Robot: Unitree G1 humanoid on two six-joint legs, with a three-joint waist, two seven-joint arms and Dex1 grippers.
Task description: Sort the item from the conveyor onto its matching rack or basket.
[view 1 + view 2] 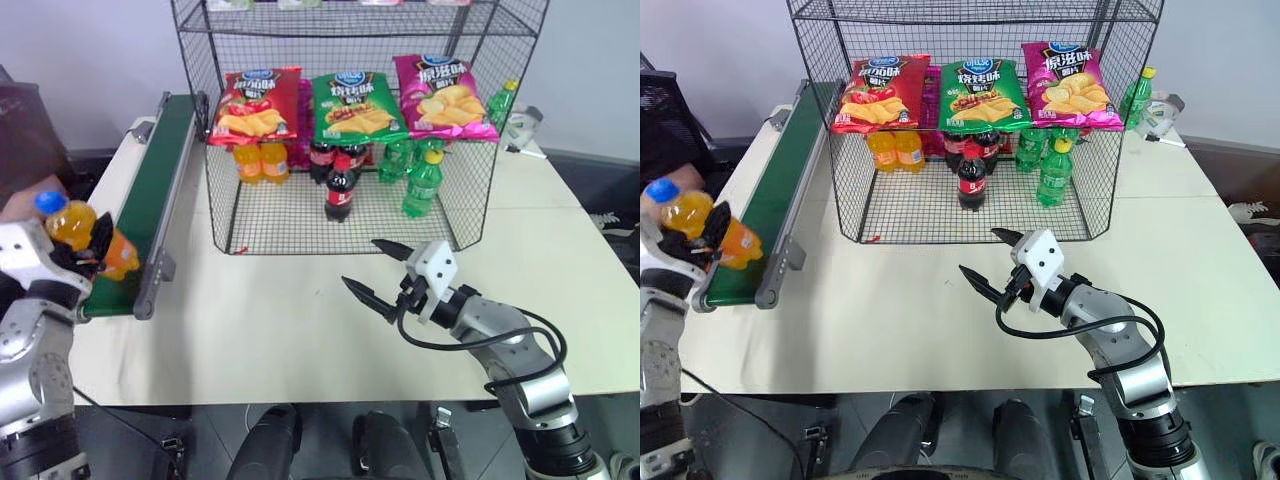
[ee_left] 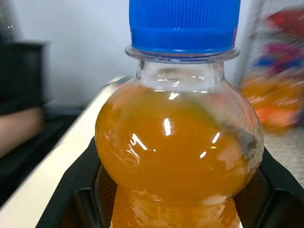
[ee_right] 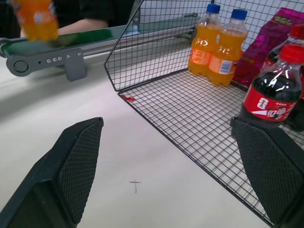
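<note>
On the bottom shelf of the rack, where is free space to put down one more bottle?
The wire rack has bare mesh floor along its open front, left of the front cola bottle and ahead of the orange bottles. The back is crowded: orange, cola and green bottles stand close together under the chip bags.

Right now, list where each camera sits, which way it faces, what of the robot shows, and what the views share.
Head stereo pair: looks forward and down over the white table at the black wire-mesh rack; both arms show.
Left wrist: looks along the left pincer, shut on the clear orange-soda bottle with blue cap.
Right wrist: faces the rack floor between the open right pincer fingers.
Shared: that bottle over the dark-green conveyor belt appears in every view.
</note>
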